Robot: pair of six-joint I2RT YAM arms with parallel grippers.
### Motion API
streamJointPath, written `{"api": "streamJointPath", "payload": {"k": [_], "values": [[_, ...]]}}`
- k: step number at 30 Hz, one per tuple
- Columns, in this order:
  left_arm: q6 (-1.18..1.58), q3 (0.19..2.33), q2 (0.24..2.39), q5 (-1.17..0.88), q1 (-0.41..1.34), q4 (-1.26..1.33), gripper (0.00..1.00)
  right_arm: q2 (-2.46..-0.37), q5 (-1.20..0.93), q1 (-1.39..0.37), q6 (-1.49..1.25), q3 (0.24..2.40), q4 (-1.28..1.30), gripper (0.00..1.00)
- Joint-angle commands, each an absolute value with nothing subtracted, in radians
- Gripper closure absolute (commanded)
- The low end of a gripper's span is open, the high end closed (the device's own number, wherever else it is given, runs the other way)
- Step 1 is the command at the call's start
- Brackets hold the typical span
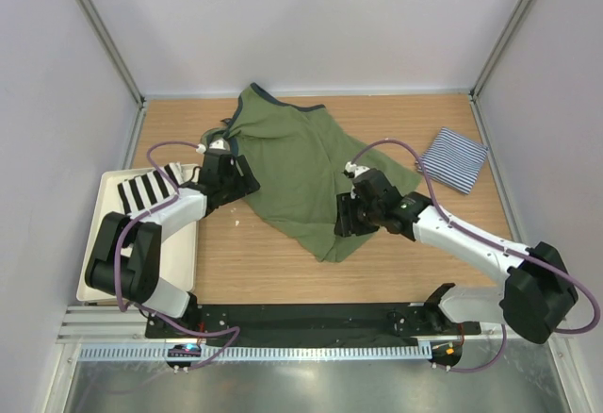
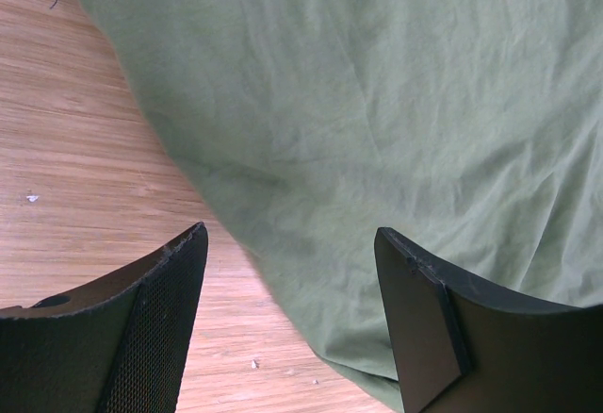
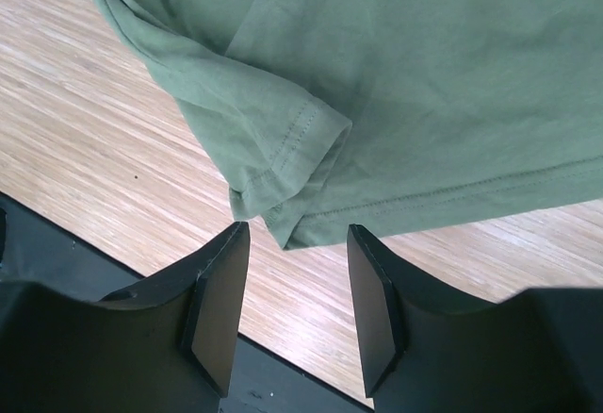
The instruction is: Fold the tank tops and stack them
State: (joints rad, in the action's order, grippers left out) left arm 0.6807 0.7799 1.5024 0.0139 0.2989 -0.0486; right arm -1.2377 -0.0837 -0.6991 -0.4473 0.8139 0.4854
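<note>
Standing here, I'd say the job is about half done. The small navy-and-white striped cloth tank top (image 1: 453, 158) already lies folded into a neat square at the far right of the wooden counter (image 1: 283, 272). The olive green cloth tank top with navy trim (image 1: 301, 173) is sprawled in the middle, almost touching it, rumpled and lying askew with its neckline towards the back wall.

The left arm (image 1: 170, 210) hovers over the green top's left edge. Its jaws stand wide apart with nothing between them, one over bare wood and the other over cloth. The right arm (image 1: 462, 239) is at the near hem. Its jaws are partly open and empty, and the doubled-over hem corner (image 3: 283, 182) lies just beyond their tips, untouched.

To my eye, the step in hand is getting the green top flat enough to fold. Next, each pair of jaws likely needs to drop onto its edge and pinch only the cloth. Together they could then draw the top out smooth before any fold. That folded-over corner could carry a crease into the fold if it isn't pulled straight. The stacking has not yet begun.
</note>
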Motion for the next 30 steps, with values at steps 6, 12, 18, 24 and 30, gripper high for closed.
{"api": "streamJointPath", "payload": {"k": [6, 12, 18, 24, 30], "values": [[0.683, 0.773, 1.465, 0.018, 0.302, -0.005, 0.28, -1.322, -0.169, -0.704, -0.561, 0.752, 0.247, 0.47], [0.686, 0.772, 1.459, 0.012, 0.302, -0.005, 0.28, -1.414, -0.184, -0.706, -0.609, 0.739, 0.152, 0.48], [0.684, 0.762, 1.434, 0.029, 0.304, -0.005, 0.28, -1.44, -0.198, -0.704, -0.63, 0.726, 0.091, 0.65], [0.684, 0.764, 1.437, 0.038, 0.304, -0.008, 0.28, -1.358, -0.152, -0.703, -0.615, 0.73, 0.146, 0.99], [0.703, 0.772, 1.431, 0.072, 0.288, -0.058, 0.24, -1.171, -0.042, -0.693, -0.615, 0.698, 0.296, 0.99]]}}
